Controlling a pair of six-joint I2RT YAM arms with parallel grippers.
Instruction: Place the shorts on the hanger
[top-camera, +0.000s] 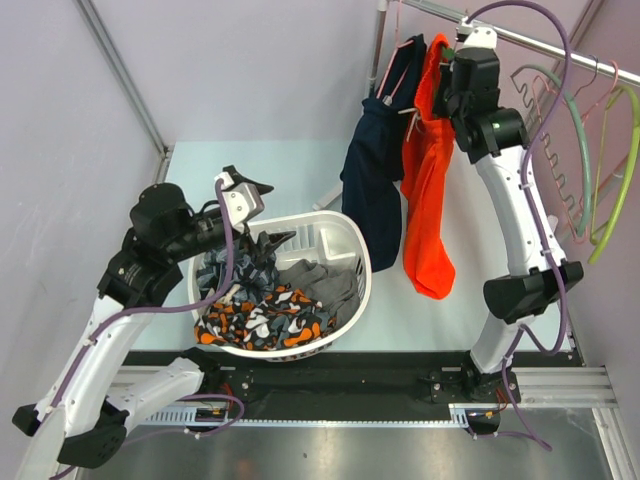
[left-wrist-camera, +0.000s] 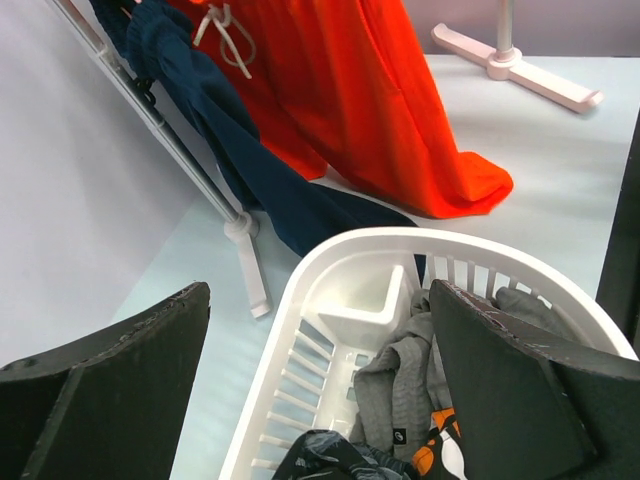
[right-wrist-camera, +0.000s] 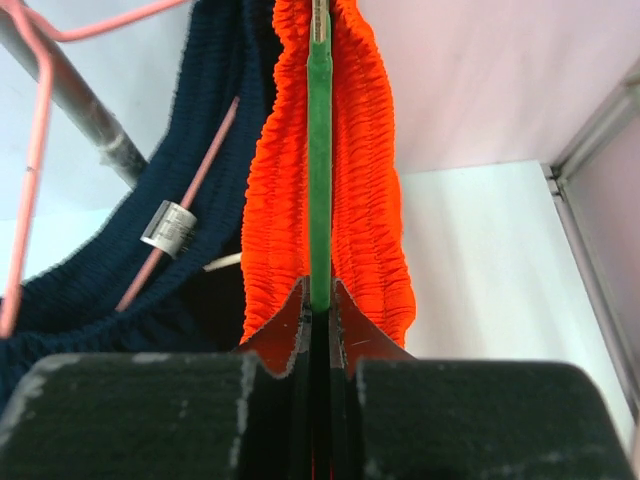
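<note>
While the right gripper (right-wrist-camera: 320, 300) is clamped tight on the one dark green hanger (right-wrist-camera: 318, 150), the shorts (top-camera: 428, 190) are seen hanging at the rail (top-camera: 530, 40). Their gathered orange-red waistband is bunched on both sides of the green strip in the right wrist view. One pair of shorts is counted. It is hung full length, with its lower hem brought down to the table (top-camera: 290, 170) and its single white drawstring (left-wrist-camera: 228, 35) knotted at the waist.

One navy garment (top-camera: 375, 190) is hung just beside the shorts, on their left in the top view, and is carried by one pink hanger (right-wrist-camera: 192, 180). Further along the rail two empty green hangers are made out, a pale one (top-camera: 585, 160) and a lime-green one (top-camera: 628, 190). Finer wire shapes between them cannot be counted with certainty.

One white slatted basket (top-camera: 355, 250) is set on the table, close beside the rail's foot. Three pieces of cloth are counted in it: an orange, black and white patterned cloth (top-camera: 265, 320), a grey garment (top-camera: 325, 278) and a dark patterned piece (top-camera: 258, 255).

The left gripper (top-camera: 248, 183) is held above the basket's far left rim with its two fingers (left-wrist-camera: 110, 400) spread wide. Nothing is gripped between them, and the basket is framed in the gap in the left wrist view.
</note>
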